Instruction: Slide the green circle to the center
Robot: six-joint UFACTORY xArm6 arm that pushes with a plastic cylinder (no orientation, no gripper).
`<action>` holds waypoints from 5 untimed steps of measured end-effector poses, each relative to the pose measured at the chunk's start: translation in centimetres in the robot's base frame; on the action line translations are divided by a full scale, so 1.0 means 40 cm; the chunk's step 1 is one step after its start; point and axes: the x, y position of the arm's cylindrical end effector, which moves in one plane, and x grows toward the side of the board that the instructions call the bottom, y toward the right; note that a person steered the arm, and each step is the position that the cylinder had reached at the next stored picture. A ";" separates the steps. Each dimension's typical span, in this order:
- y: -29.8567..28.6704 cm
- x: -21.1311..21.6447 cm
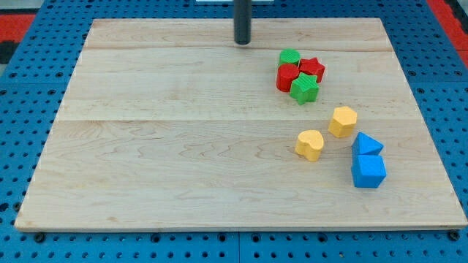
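Approach step, green circle (289,57) untouched.
No fingers here, only my tip (242,42) near the board's (183,146) far edge; circle toward far right corner, touching red blocks (287,77); next: getting behind it, pushing centreward.

The board (183,146) is made of pale wood — a fine grain and faint plank seams are seen across its smooth, lightly sheened surface. Beneath it, a blue perforated sheet (29,124) is seen, plastic-looking and matt. The blocks appear as moulded plastic with a soft satin finish: the green circle (289,57), red star (312,68), green star (305,88), yellow heart (310,145) and blue cube (368,171). My tip (242,42) — a dark, dull rod end — shows little gloss.
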 end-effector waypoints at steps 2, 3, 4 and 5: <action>0.222 0.027; 0.243 0.063; 0.243 0.117; 0.212 0.151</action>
